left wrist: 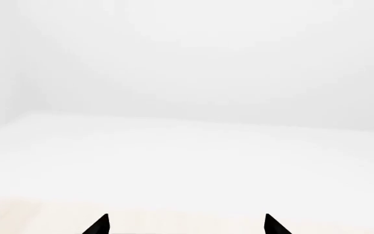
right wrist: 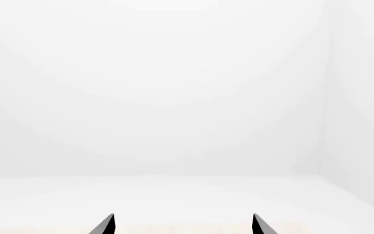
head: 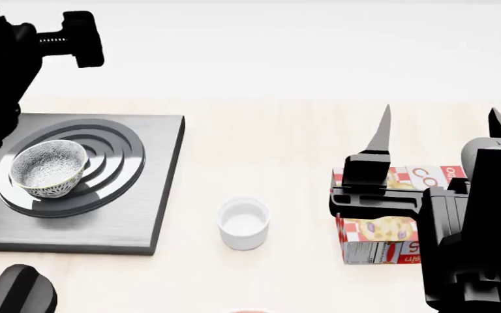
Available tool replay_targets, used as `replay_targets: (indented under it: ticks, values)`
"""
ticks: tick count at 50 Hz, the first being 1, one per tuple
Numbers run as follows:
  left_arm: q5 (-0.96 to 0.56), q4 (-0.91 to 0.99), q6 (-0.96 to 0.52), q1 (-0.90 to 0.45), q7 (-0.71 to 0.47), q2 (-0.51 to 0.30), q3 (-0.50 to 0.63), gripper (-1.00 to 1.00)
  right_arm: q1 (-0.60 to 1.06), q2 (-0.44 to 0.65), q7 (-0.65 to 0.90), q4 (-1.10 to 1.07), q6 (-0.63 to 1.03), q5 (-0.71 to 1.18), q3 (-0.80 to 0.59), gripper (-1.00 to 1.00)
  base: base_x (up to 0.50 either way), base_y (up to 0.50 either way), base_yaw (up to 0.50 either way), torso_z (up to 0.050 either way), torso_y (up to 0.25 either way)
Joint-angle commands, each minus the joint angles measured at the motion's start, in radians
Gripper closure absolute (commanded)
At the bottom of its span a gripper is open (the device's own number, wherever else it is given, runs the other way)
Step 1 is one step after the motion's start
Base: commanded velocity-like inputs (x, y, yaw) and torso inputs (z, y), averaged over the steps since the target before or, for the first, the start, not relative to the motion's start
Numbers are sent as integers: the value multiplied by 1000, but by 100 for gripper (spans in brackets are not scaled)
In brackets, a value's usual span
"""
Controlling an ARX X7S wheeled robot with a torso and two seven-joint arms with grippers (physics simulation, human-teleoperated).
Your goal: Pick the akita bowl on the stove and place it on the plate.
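My right end effector (head: 438, 134) stands released, its thin black fingers spread at centre right over a printed carton (head: 381, 238). My left end effector (left wrist: 185, 225) is parted too, holding nothing. The speckled akita bowl (head: 49, 167) sits empty on the stove (head: 146, 195)'s raised rings at left. A plain white cup (head: 243, 223) stands on bare pale tabletop (head: 259, 143) between them.

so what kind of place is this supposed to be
Most likely a simulated kitchen counter. A dark stove with burner rings sits on a pale wooden top, with a speckled bowl on the burner, a small white cup beside it and a food box. Walls are plain white.
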Motion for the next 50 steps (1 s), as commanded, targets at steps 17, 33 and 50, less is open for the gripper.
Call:
replay_targets:
  ticks: [17, 33, 50]
  values:
    - [28, 96, 10, 35, -1, -19, 47, -100, 0, 7, 11, -3, 2, 13, -4, -100, 0, 0, 0, 0, -108]
    - [15, 111, -6, 34, -25, -22, 37, -100, -1, 12, 16, -1, -4, 18, -7, -100, 0, 0, 0, 0, -125]
    - [17, 108, -8, 36, -18, -22, 50, -100, 2, 15, 22, 2, -5, 26, -10, -100, 0, 0, 0, 0, -72]
